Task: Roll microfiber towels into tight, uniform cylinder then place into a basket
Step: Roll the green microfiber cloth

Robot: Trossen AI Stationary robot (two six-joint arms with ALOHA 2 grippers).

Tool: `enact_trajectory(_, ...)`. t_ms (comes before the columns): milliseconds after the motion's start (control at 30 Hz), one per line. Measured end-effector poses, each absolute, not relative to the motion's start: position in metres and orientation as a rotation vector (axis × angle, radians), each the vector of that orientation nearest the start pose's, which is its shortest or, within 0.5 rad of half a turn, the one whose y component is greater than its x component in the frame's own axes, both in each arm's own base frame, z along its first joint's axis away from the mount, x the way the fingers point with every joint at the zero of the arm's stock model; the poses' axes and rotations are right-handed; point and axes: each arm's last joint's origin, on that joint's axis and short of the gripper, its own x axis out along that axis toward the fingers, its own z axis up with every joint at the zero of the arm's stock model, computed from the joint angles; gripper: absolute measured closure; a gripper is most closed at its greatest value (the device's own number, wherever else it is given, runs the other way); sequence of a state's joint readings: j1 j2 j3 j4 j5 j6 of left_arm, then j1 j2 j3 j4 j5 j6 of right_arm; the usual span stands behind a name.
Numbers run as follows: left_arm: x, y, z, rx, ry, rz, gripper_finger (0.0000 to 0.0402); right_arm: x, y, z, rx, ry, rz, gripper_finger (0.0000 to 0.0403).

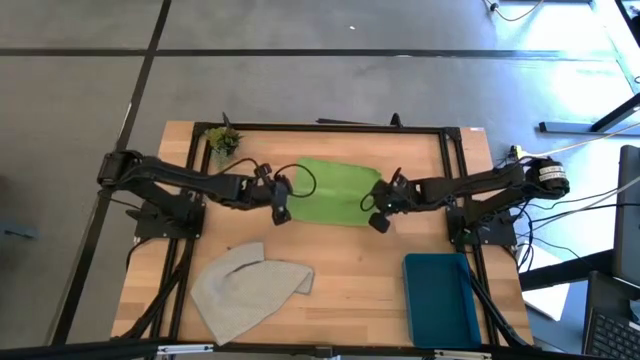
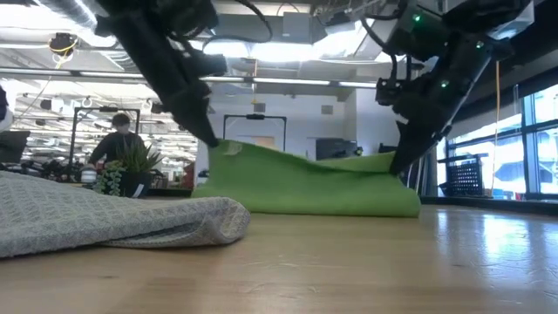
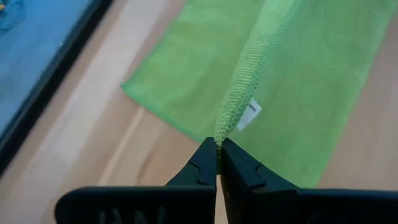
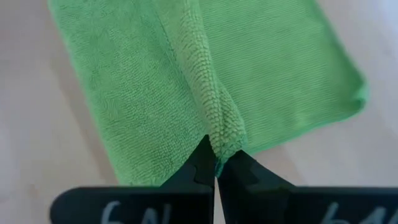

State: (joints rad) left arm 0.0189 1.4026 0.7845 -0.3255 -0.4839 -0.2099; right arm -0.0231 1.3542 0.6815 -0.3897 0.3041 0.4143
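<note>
The lime green towel (image 1: 335, 188) lies spread at the table's middle, its middle raised in a ridge, the rest on the wood; it also shows in the low view (image 2: 305, 187). My left gripper (image 1: 283, 207) is shut on the middle of its left edge. My right gripper (image 1: 378, 216) is shut on the middle part of its right edge. The grey-beige towel (image 1: 250, 285) lies crumpled at the near left, resting flat on the table. The teal bin (image 1: 440, 297) stands at the near right. My left gripper pinches the middle of the green towel's left edge between its two fingertips, coming in slanting down from the table's left. The cloth runs away from the fingers as a raised ridge, lifted off the wood; a white label (image 3: 249, 114) hangs beside it. My right gripper pinches the middle part of the towel's right edge between its two fingertips, slanting down from the table's right. The cloth is bunched into a ridge at the fingers and lifted there. Between the two grippers the raised ridge (image 2: 305, 160) sags a little.
A small green plant sprig (image 1: 222, 140) stands at the far left corner. The black frame rails (image 1: 330, 127) run along the table's edges. Bare wood (image 1: 350, 270) lies between the grey towel and the bin. A person (image 2: 118, 139) shows in the room beyond the table.
</note>
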Motion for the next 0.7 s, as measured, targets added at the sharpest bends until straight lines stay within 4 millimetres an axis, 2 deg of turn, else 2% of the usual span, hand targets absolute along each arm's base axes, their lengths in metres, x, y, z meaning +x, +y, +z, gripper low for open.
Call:
enact_trajectory(267, 0.282, 0.043, 0.173, 0.064, 0.874, 0.615, 0.0401, 0.237, -0.031, 0.173, 0.178, 0.948, -0.631, 0.0396)
enact_trajectory(433, 0.290, 0.056, 0.168, 0.051, 0.819, 0.660, 0.0401, 0.236, -0.040, 0.174, 0.167, 0.937, -0.700, 0.0396)
enact_trajectory(700, 0.290, 0.070, 0.164, 0.051, 0.829, 0.695, 0.0401, 0.234, -0.050, 0.174, 0.164, 0.940, -0.727, 0.0396)
